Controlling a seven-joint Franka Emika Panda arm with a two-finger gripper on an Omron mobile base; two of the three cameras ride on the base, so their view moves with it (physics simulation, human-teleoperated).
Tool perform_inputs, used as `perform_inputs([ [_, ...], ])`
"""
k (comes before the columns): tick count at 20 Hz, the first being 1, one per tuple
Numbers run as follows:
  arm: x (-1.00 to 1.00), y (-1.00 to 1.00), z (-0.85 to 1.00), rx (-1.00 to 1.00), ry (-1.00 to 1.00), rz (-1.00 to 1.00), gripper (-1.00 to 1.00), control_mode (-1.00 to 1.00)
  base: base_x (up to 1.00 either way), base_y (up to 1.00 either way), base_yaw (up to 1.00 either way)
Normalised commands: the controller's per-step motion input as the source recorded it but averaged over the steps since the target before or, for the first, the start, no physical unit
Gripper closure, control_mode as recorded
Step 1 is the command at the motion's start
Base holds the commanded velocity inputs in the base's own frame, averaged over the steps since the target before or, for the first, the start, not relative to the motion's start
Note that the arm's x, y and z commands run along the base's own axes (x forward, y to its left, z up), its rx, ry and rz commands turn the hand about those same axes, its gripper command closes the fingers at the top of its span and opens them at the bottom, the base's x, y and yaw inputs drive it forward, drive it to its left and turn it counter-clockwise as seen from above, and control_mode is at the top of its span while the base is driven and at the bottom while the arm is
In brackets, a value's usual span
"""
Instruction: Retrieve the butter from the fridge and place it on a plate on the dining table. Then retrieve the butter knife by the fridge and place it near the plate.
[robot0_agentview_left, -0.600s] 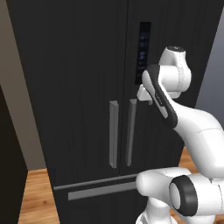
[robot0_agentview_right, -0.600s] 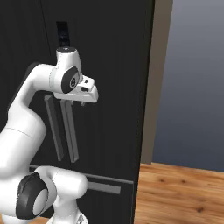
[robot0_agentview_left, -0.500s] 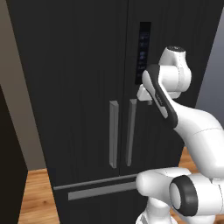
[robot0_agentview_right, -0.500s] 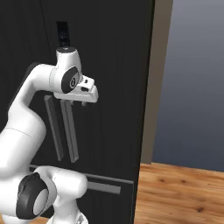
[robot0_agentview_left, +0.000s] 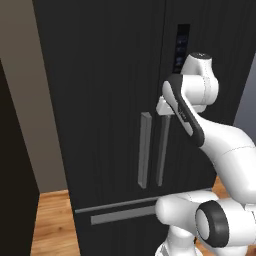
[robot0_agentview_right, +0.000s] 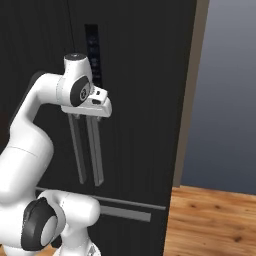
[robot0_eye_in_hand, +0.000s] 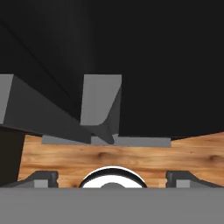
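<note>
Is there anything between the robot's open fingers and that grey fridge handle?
Nothing. In the hand view the fingers stand wide apart, and the stretch up to the right door handle of the fridge is bare.

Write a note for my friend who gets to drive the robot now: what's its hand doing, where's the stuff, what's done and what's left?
Gripper: open, holding nothing, up at the top of the fridge's right door handle, looking down along it.
Fridge: both doors shut, drawer shut.
Butter, plate, dining table, butter knife: no sign of them from here.
Done: the arm has reached the handle.
Left: grip the handle, pull the door open, get the butter onto the plate on the dining table, then fetch the butter knife and lay it near the plate.
</note>
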Motion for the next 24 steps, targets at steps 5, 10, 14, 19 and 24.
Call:
perform_inputs([
  [5,0.0,0.0,0.0,0.0,0.0,0.0,-1.0,1.0,-0.28,0.0,0.0],
  [10,0.0,0.0,0.0,0.0,0.0,0.0,-1.0,1.0,-0.47,0.0,0.0],
  [14,0.0,0.0,0.0,0.0,0.0,0.0,-1.0,1.0,-0.6,0.0,0.0],
  [19,0.0,0.0,0.0,0.0,0.0,0.0,-1.0,1.0,-0.52,0.0,0.0],
  [24,0.0,0.0,0.0,0.0,0.0,0.0,-1.0,1.0,-0.39,0.0,0.0],
])
